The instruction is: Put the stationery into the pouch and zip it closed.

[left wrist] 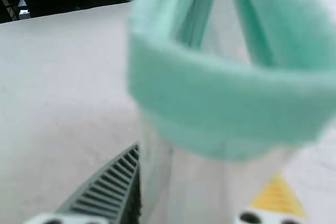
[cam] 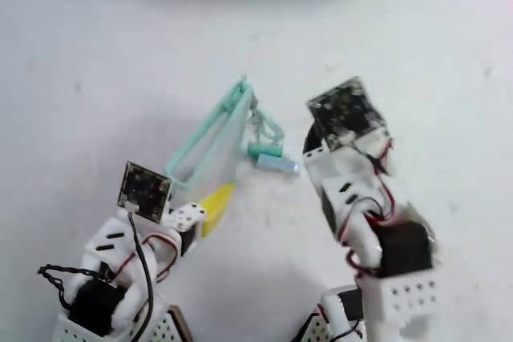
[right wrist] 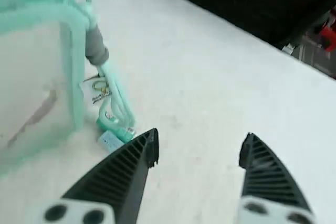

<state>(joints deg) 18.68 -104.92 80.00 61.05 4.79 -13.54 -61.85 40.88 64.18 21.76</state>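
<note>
The pouch [cam: 210, 143] is clear with a mint-green rim, and its mouth gapes in a long narrow slot. Its near end [left wrist: 220, 103] lies between the spread fingers of my left gripper [left wrist: 205, 177], a dark ribbed finger [left wrist: 113, 187] on one side and a yellow-tipped finger [left wrist: 275, 198] on the other. A grey zip pull [right wrist: 96, 51] carries a mint cord [right wrist: 115, 103] loop, and a separate small teal piece [cam: 264, 150] lies by it. A light blue piece [cam: 278, 163] lies beside it. My right gripper [right wrist: 199, 150] hovers open and holds nothing, just beside these pieces.
The right arm [cam: 361, 198] stands right of the pouch, the left arm [cam: 136, 230] at the lower left. The white table [cam: 96, 78] extends to a dark edge at the back.
</note>
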